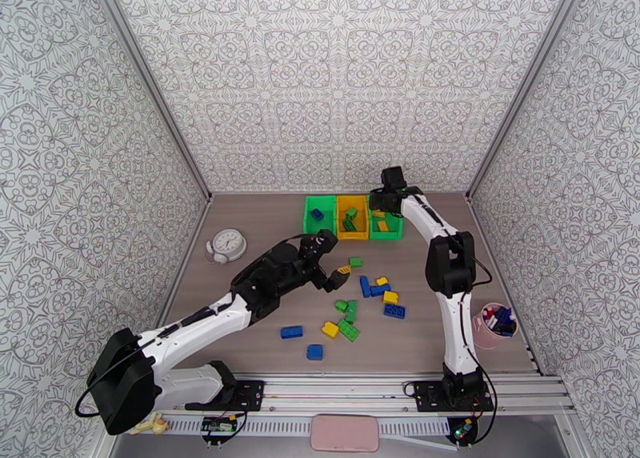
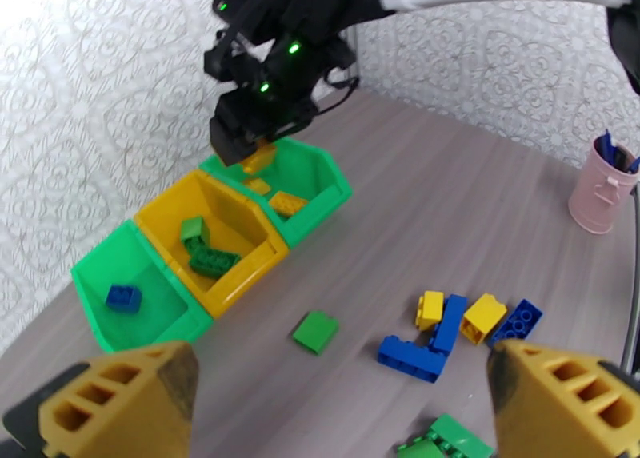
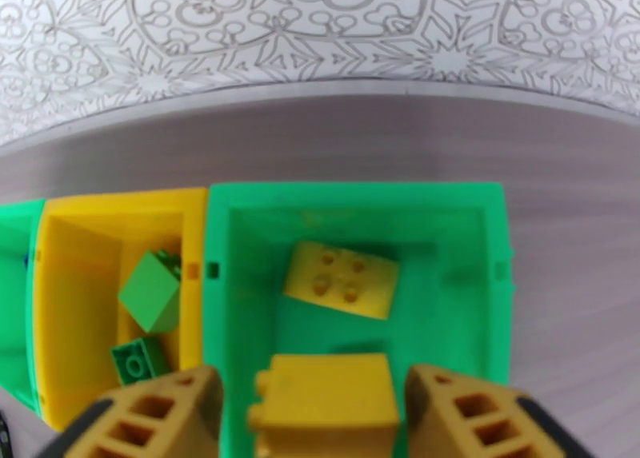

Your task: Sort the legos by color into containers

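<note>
Sorting was partly done. Left of the yellow bin (image 3: 120, 200), the left green bin (image 2: 94, 266) held one blue brick (image 2: 123, 296). The yellow bin itself held a few green bricks (image 2: 210, 258). Right of it, the right green bin (image 3: 352, 194) held a flat yellow brick (image 3: 342, 280). Above that bin the right gripper (image 3: 312, 384) had its fingers parted around a second yellow brick (image 3: 324, 412), gaps on both sides, seemingly released. In front of the yellow bin about a dozen loose legos (image 1: 394, 310) lay unsorted, and the left gripper (image 2: 340, 372) hovered there wide and empty.

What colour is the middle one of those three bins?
The middle bin is yellow-orange; the left wrist view shows it best.
</note>
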You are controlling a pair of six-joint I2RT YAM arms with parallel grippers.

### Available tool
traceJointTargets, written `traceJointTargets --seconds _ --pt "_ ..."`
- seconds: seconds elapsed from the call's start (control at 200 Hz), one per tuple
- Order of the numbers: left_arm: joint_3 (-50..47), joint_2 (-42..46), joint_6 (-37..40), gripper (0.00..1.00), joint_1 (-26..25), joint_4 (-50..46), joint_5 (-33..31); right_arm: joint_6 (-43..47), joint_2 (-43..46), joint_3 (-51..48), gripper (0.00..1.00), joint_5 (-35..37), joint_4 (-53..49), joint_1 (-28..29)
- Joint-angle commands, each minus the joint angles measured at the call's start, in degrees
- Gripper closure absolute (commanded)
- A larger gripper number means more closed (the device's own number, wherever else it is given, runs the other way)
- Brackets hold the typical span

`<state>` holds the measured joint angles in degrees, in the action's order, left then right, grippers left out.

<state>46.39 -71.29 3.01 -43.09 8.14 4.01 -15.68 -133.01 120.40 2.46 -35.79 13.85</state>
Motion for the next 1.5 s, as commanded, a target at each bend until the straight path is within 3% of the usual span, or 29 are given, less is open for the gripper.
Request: traceJointTargets --seconds 0.0,0.185,0.31,0.435,0.63,0.875,1.1,1.495 --pt "3.0 2.1 -7.1 0.0 -0.9 -8.1 -7.0 0.2 5.2 -3.5 0.23 -0.7 -0.3 -0.2" --pt "3.6 5.3 -21.3 0.0 -5.3 -17.0 -19.7 1.6 16.1 -19.5 0.13 -3.6 8.2 -0.2" --pt "6.4 6.1 -41.1 0.0 -6.4 -32.7 -25.2 3.2 23.6 -30.2 0.07 -7.6 13.2 -0.2" --pt "8.4 5.3 -49.4 0.0 -9.5 -45.8 -29.2 5.4 30.2 -40.1 0.02 -10.5 16.1 0.1" --pt "9.6 0.7 -64.3 0.0 -9.7 -61.5 -22.5 8.0 39.1 -51.1 0.0 -14.7 16.2 0.6" --pt "5.3 -2.1 -67.3 0.0 -9.1 -62.1 -12.8 9.6 44.9 -59.4 0.0 -13.0 15.6 1.0" --pt "1.1 -5.1 -61.7 0.0 -9.0 -57.0 -12.5 6.2 45.2 -60.8 0.0 -12.3 17.4 1.0" --pt "-4.1 -7.9 -59.8 0.0 -6.9 -50.5 -8.8 3.1 45.1 -62.2 0.0 -13.2 18.0 1.0"
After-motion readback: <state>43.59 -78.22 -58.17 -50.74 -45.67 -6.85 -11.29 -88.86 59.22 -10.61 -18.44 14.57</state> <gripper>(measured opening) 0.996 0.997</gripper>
